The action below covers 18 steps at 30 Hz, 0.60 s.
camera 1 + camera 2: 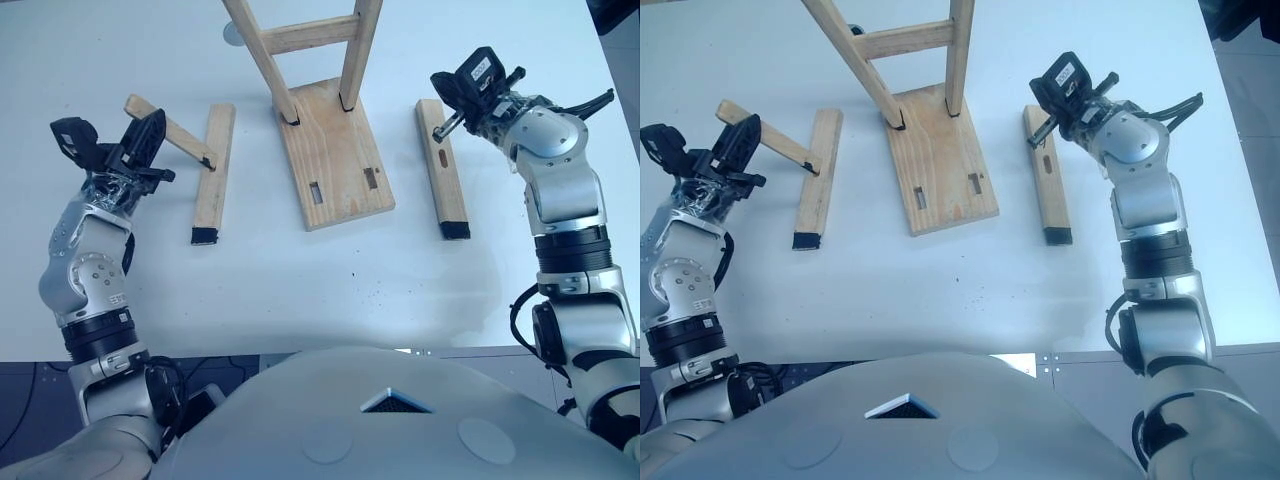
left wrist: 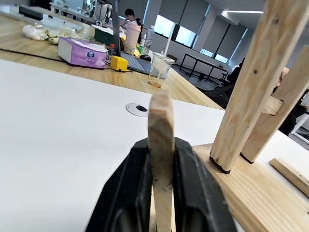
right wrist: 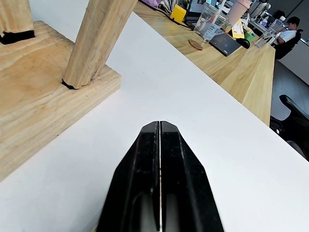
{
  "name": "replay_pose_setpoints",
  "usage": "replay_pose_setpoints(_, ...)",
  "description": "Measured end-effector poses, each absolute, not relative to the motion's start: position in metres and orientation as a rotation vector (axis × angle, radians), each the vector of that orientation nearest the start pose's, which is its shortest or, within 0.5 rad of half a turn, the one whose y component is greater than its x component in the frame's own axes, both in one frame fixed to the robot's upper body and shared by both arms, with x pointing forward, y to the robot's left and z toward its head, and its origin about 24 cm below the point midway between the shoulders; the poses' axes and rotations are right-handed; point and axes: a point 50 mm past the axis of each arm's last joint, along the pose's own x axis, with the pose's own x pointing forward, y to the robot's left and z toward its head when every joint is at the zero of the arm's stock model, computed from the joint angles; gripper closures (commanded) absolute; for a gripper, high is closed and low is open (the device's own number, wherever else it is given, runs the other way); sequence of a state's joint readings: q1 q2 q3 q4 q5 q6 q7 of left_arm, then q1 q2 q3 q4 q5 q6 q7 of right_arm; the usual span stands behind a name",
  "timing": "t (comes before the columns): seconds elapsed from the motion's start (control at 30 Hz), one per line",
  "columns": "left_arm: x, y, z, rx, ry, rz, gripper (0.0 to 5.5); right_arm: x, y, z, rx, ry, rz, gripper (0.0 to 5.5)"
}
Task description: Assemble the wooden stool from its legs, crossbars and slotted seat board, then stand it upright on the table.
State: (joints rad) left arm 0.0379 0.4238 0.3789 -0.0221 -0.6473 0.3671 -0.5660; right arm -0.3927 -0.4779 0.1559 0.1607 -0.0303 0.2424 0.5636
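Left eye view: saw white table [image 1: 300, 285] carrying every part. Found slotted seat board [image 1: 335, 160] flat mid-table, with leg pair [image 1: 268, 62] and fitted crossbar [image 1: 310, 35] standing in its far slots and near slots [image 1: 316, 191] unfilled. Found left leg [image 1: 213, 170] lying just left of the board, with second crossbar [image 1: 182, 136] plugged in at an angle. Found loose leg [image 1: 442, 170] lying just right of the board, not touching it.

Saw left gripper [image 2: 161, 159] clamped on second crossbar's free end. Saw right gripper [image 3: 159, 130] pinched together on nothing, near loose leg's far end.

Judged bare softwood: light, stiff, sturdy, decent friction. Expected snug joints needing a straight push along the slot. Best taken mid-length across the narrow faces, clear of mortise [image 1: 442, 158] and black foot [image 1: 456, 230].

Read nothing on the wood. Spotted tag [image 1: 479, 68] on right wrist, too small to read.
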Motion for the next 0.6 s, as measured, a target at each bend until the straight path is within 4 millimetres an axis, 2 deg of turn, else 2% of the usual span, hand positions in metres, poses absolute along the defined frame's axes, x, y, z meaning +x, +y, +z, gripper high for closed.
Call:
replay_pose_setpoints(0.17,0.228,0.264,0.063,-0.173,0.097,-0.271,5.13,0.315,-0.18,0.09,-0.531,0.184,0.596,5.5)
replay_pose_setpoints(0.33,0.226,0.255,0.057,-0.112,0.101,-0.145,5.13,0.313,-0.181,0.086,-0.534,0.194,0.581,5.5)
replay_pose_setpoints(0.53,0.224,0.25,0.064,-0.128,0.108,-0.127,5.13,0.309,-0.181,0.084,-0.533,0.195,0.581,5.5)
replay_pose_setpoints(0.6,0.229,0.249,0.064,-0.081,0.151,-0.155,5.13,0.309,-0.181,0.084,-0.532,0.196,0.576,5.5)
